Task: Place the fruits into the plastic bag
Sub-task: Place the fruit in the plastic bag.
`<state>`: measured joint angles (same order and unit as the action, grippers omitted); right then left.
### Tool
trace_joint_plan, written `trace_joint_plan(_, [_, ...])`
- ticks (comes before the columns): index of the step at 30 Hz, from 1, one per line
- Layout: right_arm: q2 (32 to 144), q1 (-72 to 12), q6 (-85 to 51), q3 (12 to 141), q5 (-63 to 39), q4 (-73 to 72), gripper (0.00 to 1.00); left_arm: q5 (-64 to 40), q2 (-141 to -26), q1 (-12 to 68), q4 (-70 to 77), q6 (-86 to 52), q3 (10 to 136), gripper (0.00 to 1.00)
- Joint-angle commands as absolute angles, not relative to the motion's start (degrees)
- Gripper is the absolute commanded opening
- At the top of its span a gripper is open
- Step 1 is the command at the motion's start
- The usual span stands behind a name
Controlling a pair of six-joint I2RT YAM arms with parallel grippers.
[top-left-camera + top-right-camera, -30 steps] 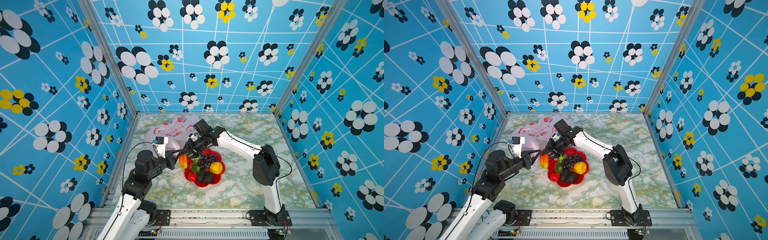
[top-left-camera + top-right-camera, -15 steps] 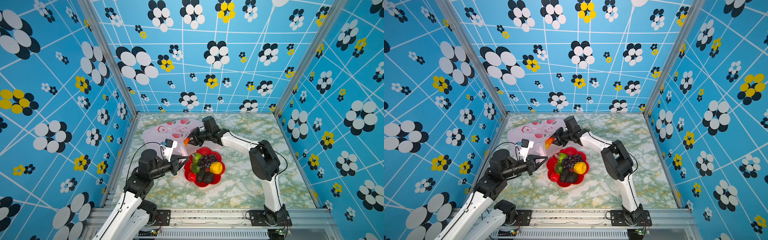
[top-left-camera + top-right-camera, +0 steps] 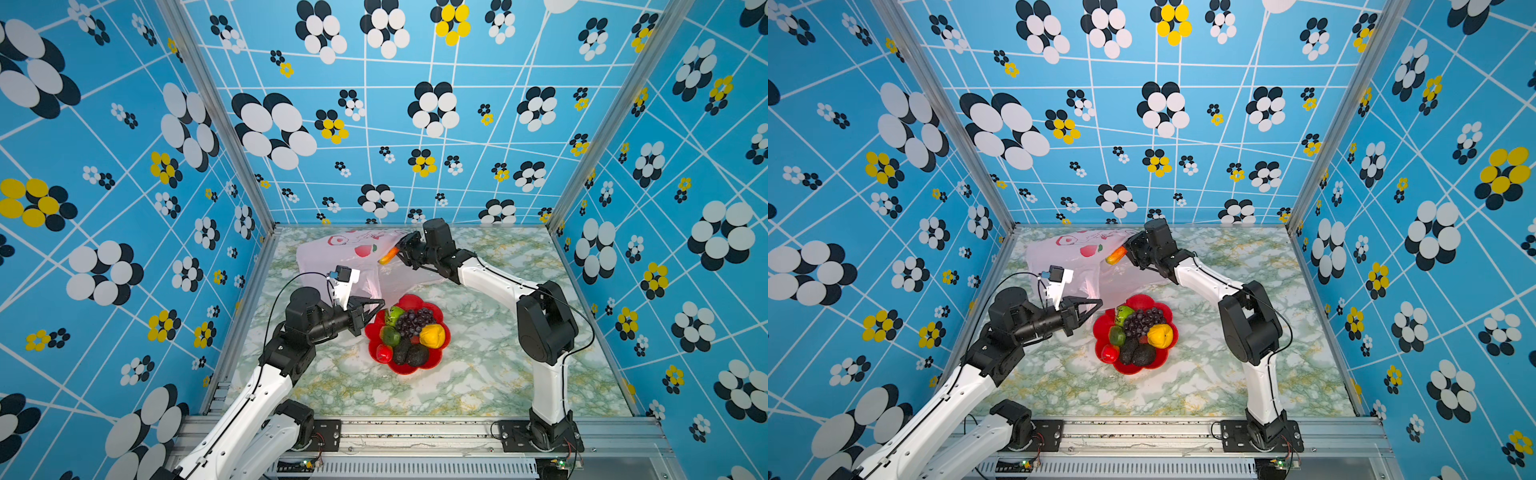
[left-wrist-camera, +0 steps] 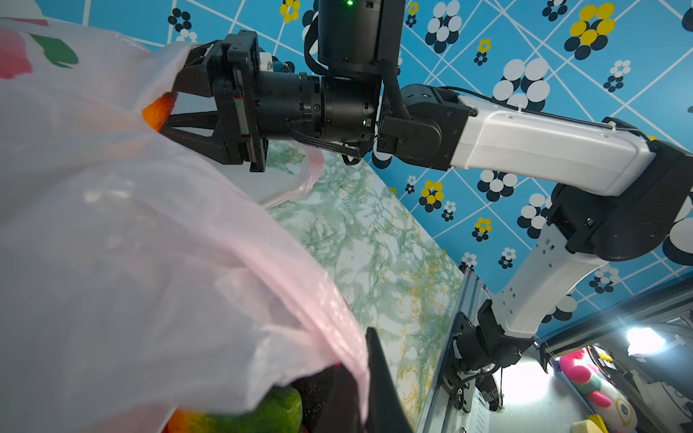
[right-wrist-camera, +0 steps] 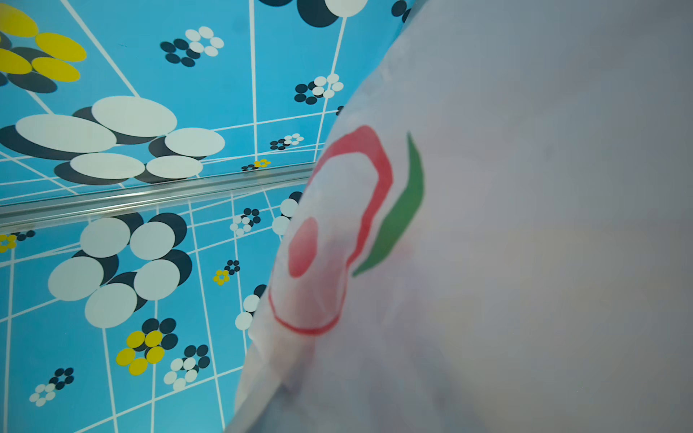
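The plastic bag (image 3: 332, 266) (image 3: 1067, 257) lies at the back left of the table, pale pink with red fruit prints. My left gripper (image 3: 380, 302) (image 4: 365, 378) is shut on the bag's near edge and holds the film up beside the plate. My right gripper (image 3: 395, 252) (image 4: 168, 110) reaches to the bag's mouth, holding the red-orange mango (image 3: 387, 257) (image 4: 159, 110), whose tip sits under the bag's rim. The other fruits lie on the red plate (image 3: 415, 297): grapes (image 3: 415, 320), a yellow one (image 3: 432, 336), two kiwis (image 3: 393, 314), two avocados (image 3: 411, 354), a small red one (image 3: 384, 353). Bag film (image 5: 525, 225) fills much of the right wrist view and hides the jaws.
Patterned blue walls close the marble table (image 3: 478, 374) on three sides, with metal corner posts at the back. A metal rail (image 3: 415, 432) with both arm bases runs along the front edge. The right arm's elbow (image 3: 544, 328) stands to the right of the plate.
My right gripper carried the mango from the plate's left rim up and back to the bag's mouth. My left gripper shifted right toward the plate, drawing the bag's edge with it.
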<state>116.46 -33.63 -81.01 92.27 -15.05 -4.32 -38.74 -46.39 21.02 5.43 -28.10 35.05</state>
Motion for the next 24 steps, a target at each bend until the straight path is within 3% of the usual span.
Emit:
trace_joint_plan(1, [116.46, -33.92, -77.94, 90.82, -14.94, -3.78, 0.49, -37.2, -44.88, 20.4, 9.32, -31.52, 32.62, 0.0])
trace_joint_plan(13, [118.65, -33.81, -77.01, 95.03, -17.7, -4.57, 0.58, -33.81, -40.26, 19.16, 7.62, -34.9, 29.51, 0.0])
trace_joint_plan(24, [116.68, -33.77, -72.18, 96.59, -18.53, 2.59, 0.59, -32.17, -40.78, 18.98, 3.45, -36.09, 30.81, 0.0])
